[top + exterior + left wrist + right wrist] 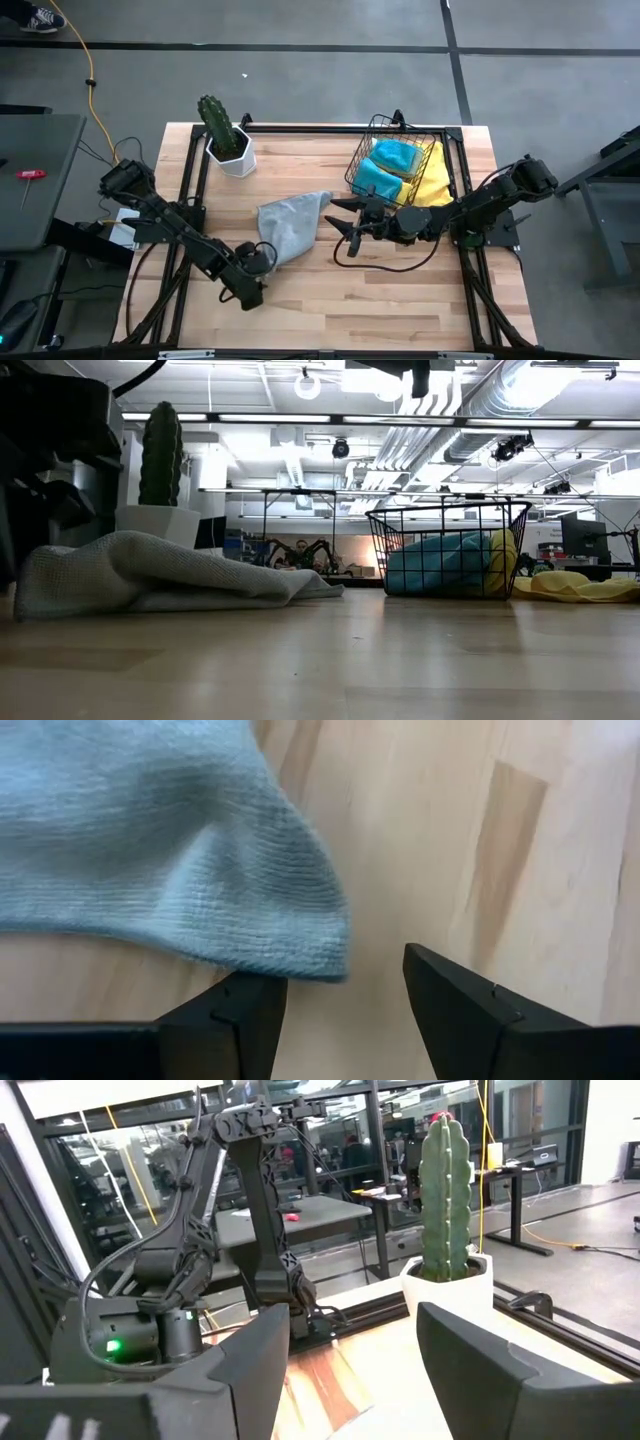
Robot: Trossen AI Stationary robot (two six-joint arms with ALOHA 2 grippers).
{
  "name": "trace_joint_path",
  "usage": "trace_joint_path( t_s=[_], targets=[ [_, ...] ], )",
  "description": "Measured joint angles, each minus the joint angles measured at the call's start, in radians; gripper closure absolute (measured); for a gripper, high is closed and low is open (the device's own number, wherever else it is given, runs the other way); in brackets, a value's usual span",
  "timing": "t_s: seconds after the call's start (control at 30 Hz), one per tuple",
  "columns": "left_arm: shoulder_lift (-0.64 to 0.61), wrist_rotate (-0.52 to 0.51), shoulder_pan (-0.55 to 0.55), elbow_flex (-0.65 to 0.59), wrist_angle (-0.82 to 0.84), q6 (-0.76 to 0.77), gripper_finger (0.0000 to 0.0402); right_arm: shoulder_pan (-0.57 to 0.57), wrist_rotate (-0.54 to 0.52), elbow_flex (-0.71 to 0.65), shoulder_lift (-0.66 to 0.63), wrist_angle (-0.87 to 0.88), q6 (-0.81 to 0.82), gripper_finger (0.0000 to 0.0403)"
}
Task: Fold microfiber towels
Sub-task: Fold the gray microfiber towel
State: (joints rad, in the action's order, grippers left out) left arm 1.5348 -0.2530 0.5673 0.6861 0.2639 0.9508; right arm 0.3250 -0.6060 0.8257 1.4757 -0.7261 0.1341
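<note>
grey towel loose on the table, both grippers empty

the grey towel (pixel 290 226) lies rumpled near the table's middle, between the cactus pot (pixel 233 152) and the wire basket (pixel 400 160). two teal towels (pixel 385 165) sit in the basket; yellow cloth lies inside it and on the table (pixel 350 300) beside it.

the left gripper (pixel 345 1010) sits low at the towel's near corner, fingers spread, holding nothing; the corner (pixel 310 935) reaches past one finger into the gap between the two. the right gripper (pixel 348 220) hovers beside the towel's far edge, near the basket, fingers apart and empty.

risks, as judged:
- left fingers closing from here likely catch only the corner's tip, or bare wood; the thin cloth could slip out on lift.
- the towel is bunched, so a pinch may take two layers and the fold comes out crooked.
- the right arm works close to the basket; a wide swing could nudge it or drag the yellow towel.
- uneven pull between the arms would skew the cloth.
</note>
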Motion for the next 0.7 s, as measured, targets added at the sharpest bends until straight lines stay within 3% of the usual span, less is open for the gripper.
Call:
trace_joint_path(
  t_s=[0.3,0.43,0.57,0.7],
  targets=[
    [0.059,0.007,-0.026,0.000,-0.032,-0.055,0.0230,0.000,0.000,0.000,0.000,0.000,0.000,0.0190],
    [0.059,0.025,-0.042,0.003,-0.027,-0.107,0.0295,0.000,0.000,0.000,0.000,-0.001,0.000,0.0190],
    [0.011,0.127,-0.068,0.056,-0.032,-0.161,0.0387,0.000,0.000,0.000,0.000,-0.001,0.000,0.0190],
    [-0.083,0.151,-0.082,0.150,-0.023,-0.227,0.0388,0.000,0.000,0.000,0.000,0.003,0.000,0.0190]
  ],
)
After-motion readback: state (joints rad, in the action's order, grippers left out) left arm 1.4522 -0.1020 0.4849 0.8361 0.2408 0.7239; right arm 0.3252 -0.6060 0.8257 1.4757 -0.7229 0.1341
